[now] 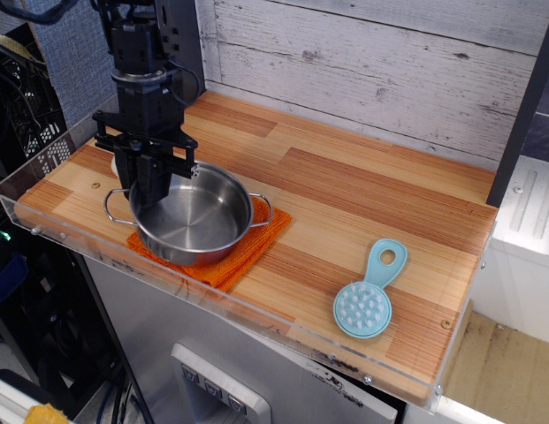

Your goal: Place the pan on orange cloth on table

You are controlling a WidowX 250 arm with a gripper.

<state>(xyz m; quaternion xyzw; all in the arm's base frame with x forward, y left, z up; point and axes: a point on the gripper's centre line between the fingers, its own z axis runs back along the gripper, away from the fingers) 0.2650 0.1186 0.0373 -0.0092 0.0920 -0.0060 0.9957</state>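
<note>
The shiny steel pan [202, 219] with two wire loop handles sits on the orange cloth [259, 240] near the front left of the wooden table [362, 190]. It covers most of the cloth, and orange shows at its right and front. My black gripper [150, 187] comes straight down onto the pan's back-left rim. Its fingers are closed on that rim, one inside the pan and one outside.
A light-blue round brush [366, 302] lies front right. A clear acrylic rim [124, 256] runs along the table's front and left edges. A white plank wall [371, 62] stands behind. A dark post [522, 115] rises at the right.
</note>
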